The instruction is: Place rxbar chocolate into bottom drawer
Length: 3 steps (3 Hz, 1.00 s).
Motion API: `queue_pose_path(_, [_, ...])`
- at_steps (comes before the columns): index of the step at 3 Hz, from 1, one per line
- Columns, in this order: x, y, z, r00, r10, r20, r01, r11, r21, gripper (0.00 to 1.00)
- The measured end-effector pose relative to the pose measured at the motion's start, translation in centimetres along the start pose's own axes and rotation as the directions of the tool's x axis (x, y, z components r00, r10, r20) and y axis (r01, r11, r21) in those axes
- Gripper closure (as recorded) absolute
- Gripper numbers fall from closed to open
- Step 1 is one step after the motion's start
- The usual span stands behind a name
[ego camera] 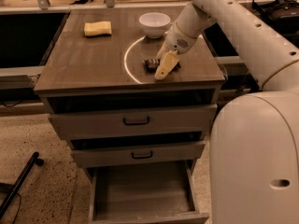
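Rxbar chocolate [150, 64]: lies flat on the cabinet top [88, 62], right of the frame's centre and near the top's front right part.
Long axis: roughly left to right across the frame, close to parallel with the cabinet's front edge; one crimped end points to the frame's left.
Hidden part of the bar: its middle is covered by the gripper. A dark strip shows on either side, and the wrapper print is too small to read.
Gripper [162, 72]: pale yellowish, slanting down and to the left from the white wrist, right over the bar at the cabinet top.
Jaws: about half open and closing; cannot tell whether they touch the wrapper.
Arm [233, 20]: white, entering from the upper right of the frame.
Bottom drawer [140, 192]: pulled out at the bottom centre, its plain wooden floor showing; its front edge is cut off by the lower frame border.
Upper drawers [136, 121]: two, each with a black handle, both closed or nearly so, with dark gaps above them.
White bowl [154, 23]: upper centre of the cabinet top, behind the bar and apart from it.
Yellow sponge [98, 28]: upper left of the cabinet top, well apart from the bar.
Pale arc [127, 62]: thin curved bright line on the top, just left of the bar.
Robot body [254, 162]: large white shell filling the lower right, just right of the cabinet.
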State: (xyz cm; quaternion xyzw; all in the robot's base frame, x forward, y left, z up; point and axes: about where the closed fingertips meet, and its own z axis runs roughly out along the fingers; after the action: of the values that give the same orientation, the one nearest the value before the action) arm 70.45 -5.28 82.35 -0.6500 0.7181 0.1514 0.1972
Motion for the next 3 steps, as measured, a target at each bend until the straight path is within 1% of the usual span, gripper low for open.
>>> queue_pose_path(1, [-1.0,0.4,-0.4,1.0,-0.026,0.007,0.026,0.9997,-0.003,0.66])
queue_pose_path(2, [-1.8,0.9,-0.8,0.999,-0.046,0.016,0.046,0.9989,-0.004,0.87])
queue_pose_path(3, [-2.5,1.9,-1.7,0.997,-0.07,0.023,0.07,0.9973,0.021,1.0])
